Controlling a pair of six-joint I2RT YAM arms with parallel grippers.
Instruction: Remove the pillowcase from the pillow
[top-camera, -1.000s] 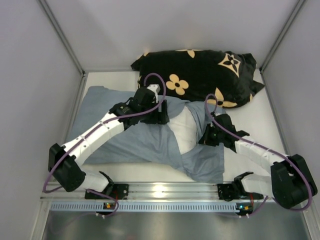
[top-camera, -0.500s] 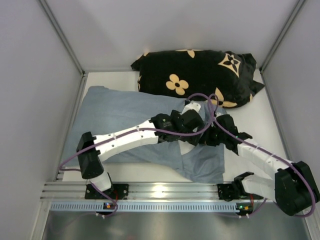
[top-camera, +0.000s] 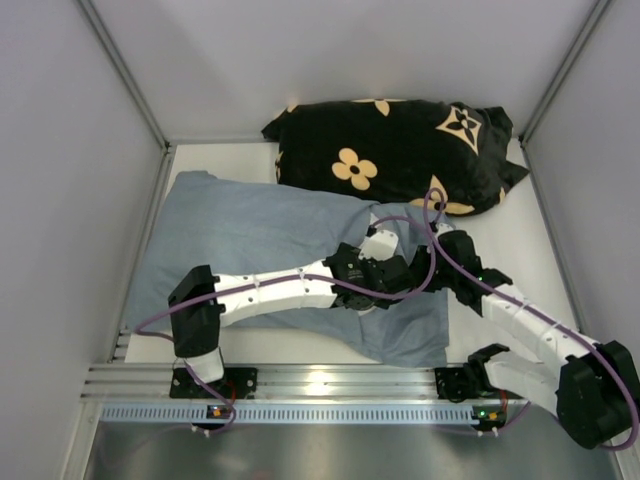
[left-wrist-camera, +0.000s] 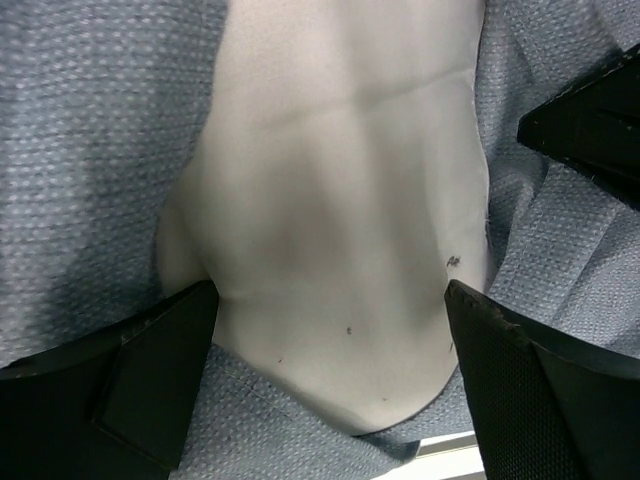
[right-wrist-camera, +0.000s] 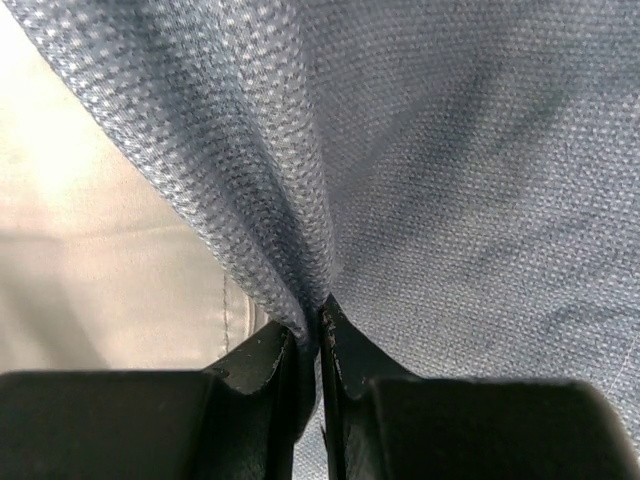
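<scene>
Right wrist: right gripper (right-wrist-camera: 318, 318) pinches a pillowcase (right-wrist-camera: 450, 150) fold; left gripper (left-wrist-camera: 325, 295) gapes over the bare pillow (left-wrist-camera: 330, 190).

No text readable — no labels, no numbers.

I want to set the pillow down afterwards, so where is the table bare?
Bare table lies right of the pillowcase, in front of the black pillow, and in the far left corner. The middle is crowded: the left gripper and right gripper meet at the white pillow.

Wrinkled grey-blue pillowcase (top-camera: 250, 235) flat and wide, plain white pillow (left-wrist-camera: 330, 220) partly bare at its open end.
</scene>
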